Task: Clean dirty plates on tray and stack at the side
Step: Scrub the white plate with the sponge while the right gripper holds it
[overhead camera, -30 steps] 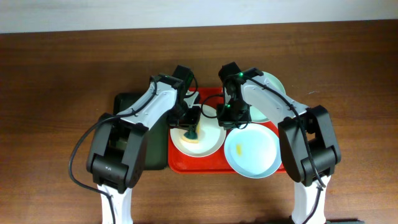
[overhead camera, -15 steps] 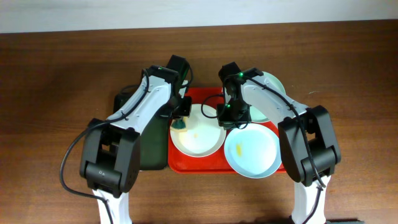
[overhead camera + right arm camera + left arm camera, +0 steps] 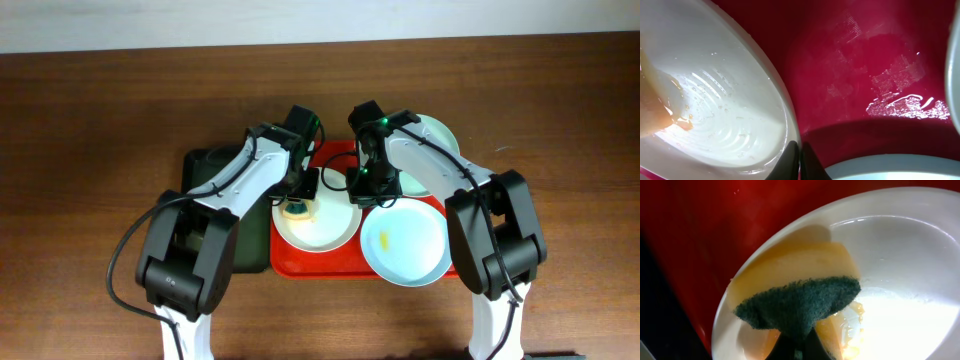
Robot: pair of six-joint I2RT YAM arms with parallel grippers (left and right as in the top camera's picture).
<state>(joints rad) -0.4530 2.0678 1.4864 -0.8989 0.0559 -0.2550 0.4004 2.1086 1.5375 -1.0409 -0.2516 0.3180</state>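
On the near right of the red tray (image 3: pixel 288 263) lies a pale blue plate (image 3: pixel 404 243) with a yellow smear (image 3: pixel 384 239) in its middle. Just left of it on the same tray sits the white plate (image 3: pixel 325 228). The left fingers (image 3: pixel 797 347) are clamped on a yellow sponge (image 3: pixel 800 305), which presses its yellow face into the plate's left. The right fingers (image 3: pixel 794 159) are pinched narrow on its right rim. A pale green plate (image 3: pixel 437 138) lies at the far right, and a dark green tray (image 3: pixel 245 250) rests left on the worktop (image 3: pixel 100 150).
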